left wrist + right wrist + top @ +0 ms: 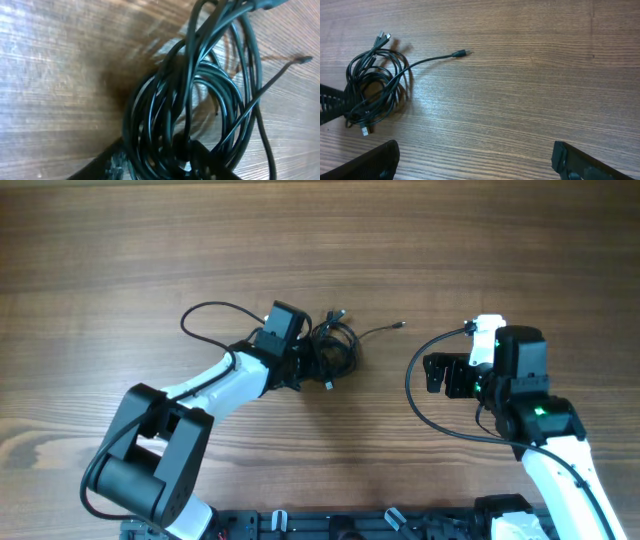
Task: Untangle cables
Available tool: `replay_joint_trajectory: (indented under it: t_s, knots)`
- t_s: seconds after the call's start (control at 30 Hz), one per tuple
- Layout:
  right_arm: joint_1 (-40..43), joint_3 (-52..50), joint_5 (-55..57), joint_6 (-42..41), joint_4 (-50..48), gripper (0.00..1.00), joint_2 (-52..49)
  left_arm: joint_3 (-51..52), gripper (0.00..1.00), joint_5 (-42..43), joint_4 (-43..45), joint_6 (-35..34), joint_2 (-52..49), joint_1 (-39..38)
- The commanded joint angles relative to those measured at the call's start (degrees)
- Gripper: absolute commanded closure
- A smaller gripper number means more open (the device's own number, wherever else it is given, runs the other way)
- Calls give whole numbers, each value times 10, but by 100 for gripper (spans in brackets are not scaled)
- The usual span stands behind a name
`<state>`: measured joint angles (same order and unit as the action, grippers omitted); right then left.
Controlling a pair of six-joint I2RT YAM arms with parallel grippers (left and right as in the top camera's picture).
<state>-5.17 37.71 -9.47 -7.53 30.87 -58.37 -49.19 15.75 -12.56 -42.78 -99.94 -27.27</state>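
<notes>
The cables (332, 348) are thin black cords coiled in one tangled bundle at the table's middle. One loose strand runs right to a metal-tipped plug (401, 325). My left gripper (308, 362) is at the bundle's left side. In the left wrist view its fingers (162, 157) close round several strands of the bundle (200, 100). My right gripper (433, 373) is open and empty, well to the right of the bundle. The right wrist view shows its fingers (475, 155) wide apart over bare wood, with the bundle (375, 90) and the loose plug (461, 52) off to the left.
The wooden table (320, 240) fills the view. A thicker black robot cable (200, 315) loops behind the left arm, and another (412, 395) loops beside the right arm. The arm bases (330, 525) stand at the near edge.
</notes>
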Motion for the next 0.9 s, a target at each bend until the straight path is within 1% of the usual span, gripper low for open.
replay_joint_trajectory:
  t_s: [0.0,0.07,0.1,0.13,0.2,0.23,0.3,0.37,0.47,0.57,0.6,0.7,0.77,0.83,0.87]
  knots:
    - [2,14,-11,-5,-1,0,-11,4,71,-24,-23,-1,-7,-12]
    - [2,14,-11,-6,-2,0,-11,4,87,-23,-35,-1,-7,-14]
    - [2,14,-11,-11,-2,0,-11,4,93,-23,-36,-1,-7,-14]
    - [2,14,-11,-38,-2,0,-11,4,96,-23,-35,-1,-7,-14]
    - [2,14,-11,-101,-5,0,-11,3,96,-23,-26,-1,-5,-14]
    - [2,14,-15,-117,-9,0,-11,2,96,-21,-19,3,-1,-14]
    - [2,14,-52,-120,-29,0,-11,-6,96,-14,-17,17,17,-14]
    - [2,14,-103,-120,-59,0,-11,-16,96,21,-8,48,48,-14]
    - [2,14,-160,-120,-97,0,-16,-17,96,91,4,51,90,-16]
    - [1,14,-202,-122,-111,0,-31,-17,96,148,2,51,101,-37]
    - [1,14,-207,-124,-111,0,-40,-17,96,149,2,51,101,-43]
    - [1,14,-214,-181,-109,0,-74,-17,96,149,22,51,101,-71]
    - [1,14,-239,-215,-110,0,-98,-17,96,149,41,51,101,-84]
    - [1,14,-267,-227,-118,1,-125,-17,96,148,56,51,101,-96]
    - [1,14,-276,-227,-120,4,-139,-17,96,148,60,50,101,-100]
